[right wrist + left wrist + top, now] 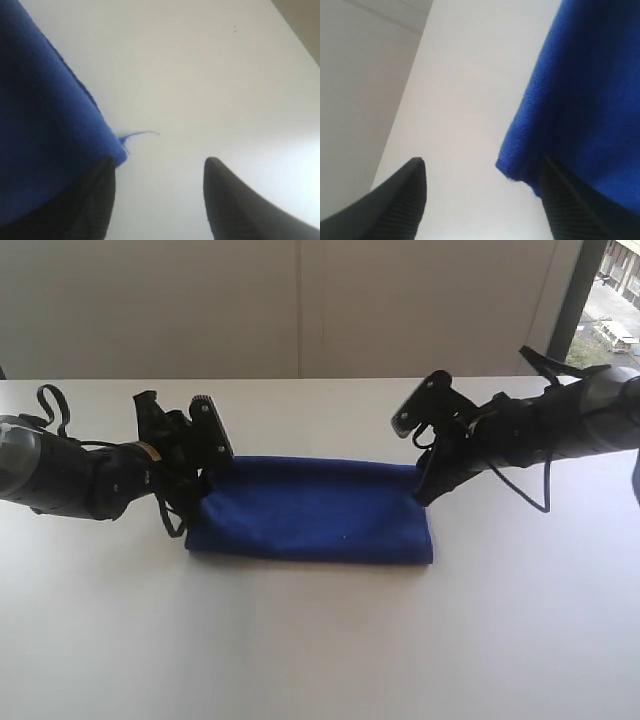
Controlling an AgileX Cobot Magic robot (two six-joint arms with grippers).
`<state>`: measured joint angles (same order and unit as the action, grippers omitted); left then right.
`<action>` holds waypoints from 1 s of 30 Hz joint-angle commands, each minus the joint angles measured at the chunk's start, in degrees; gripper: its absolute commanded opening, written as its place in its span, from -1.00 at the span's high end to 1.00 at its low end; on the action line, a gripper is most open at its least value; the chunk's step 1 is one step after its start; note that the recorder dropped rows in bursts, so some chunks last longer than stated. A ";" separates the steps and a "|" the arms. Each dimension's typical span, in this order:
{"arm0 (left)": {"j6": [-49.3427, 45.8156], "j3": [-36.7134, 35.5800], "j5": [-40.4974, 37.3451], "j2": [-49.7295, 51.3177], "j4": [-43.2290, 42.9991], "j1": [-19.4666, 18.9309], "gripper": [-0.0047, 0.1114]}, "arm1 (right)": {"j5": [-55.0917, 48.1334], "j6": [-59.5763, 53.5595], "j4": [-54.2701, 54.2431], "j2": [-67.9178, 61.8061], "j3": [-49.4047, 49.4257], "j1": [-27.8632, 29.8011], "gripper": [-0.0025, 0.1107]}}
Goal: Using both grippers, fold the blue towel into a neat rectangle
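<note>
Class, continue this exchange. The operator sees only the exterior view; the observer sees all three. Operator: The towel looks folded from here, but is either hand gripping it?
Observer: In the left wrist view the left hand is open; the blue towel has its corner lying loose beside one finger.
Operator: And the right hand?
Observer: The right hand is open too, one finger beside the towel's corner, the other over bare table.
Operator: Any flaw at that corner?
Observer: A loose thread sticks out from it onto the table.
</note>
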<state>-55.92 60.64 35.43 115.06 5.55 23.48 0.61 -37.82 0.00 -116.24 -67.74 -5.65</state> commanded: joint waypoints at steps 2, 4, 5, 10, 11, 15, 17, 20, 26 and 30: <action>0.43 0.12 4.11 -0.40 3.83 0.00 -0.26 | -0.61 0.75 -0.40 0.76 -0.99 2.00 0.05; -0.10 0.12 5.01 -0.40 6.15 0.00 -0.26 | -0.61 0.97 -0.67 0.92 -1.04 2.11 0.05; -0.52 0.12 5.40 -0.40 7.71 0.00 -0.26 | -0.61 1.83 -1.17 1.26 -1.04 2.11 0.05; -0.77 0.12 6.04 -0.44 15.39 0.00 0.02 | -8.37 12.80 -4.49 4.53 -3.20 2.11 0.17; -0.77 0.12 5.49 -0.75 16.20 0.00 0.18 | -11.32 15.13 -4.59 5.00 -4.36 2.11 0.27; 1.32 0.41 -7.43 -4.35 16.49 0.00 0.91 | -31.46 16.56 -6.62 5.38 -11.26 2.11 0.95; 3.30 2.61 -21.82 -6.43 16.49 -0.16 0.92 | -40.05 12.58 -10.75 4.85 -14.79 2.11 0.96; 5.04 8.92 -44.60 -6.93 16.49 -0.98 0.92 | -47.63 4.93 -19.97 3.61 -18.75 2.11 0.96; 5.04 16.00 -52.29 -3.71 18.45 -1.34 0.92 | -50.82 -3.56 -33.54 -2.85 -19.68 1.22 0.96; 5.04 16.72 -59.04 0.16 20.62 -1.58 0.92 | -52.86 -5.08 -33.54 -7.87 -19.68 0.00 0.96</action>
<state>-51.47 77.13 -19.45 113.73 24.90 22.07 -51.61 -41.56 -33.05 -122.62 -87.27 -5.16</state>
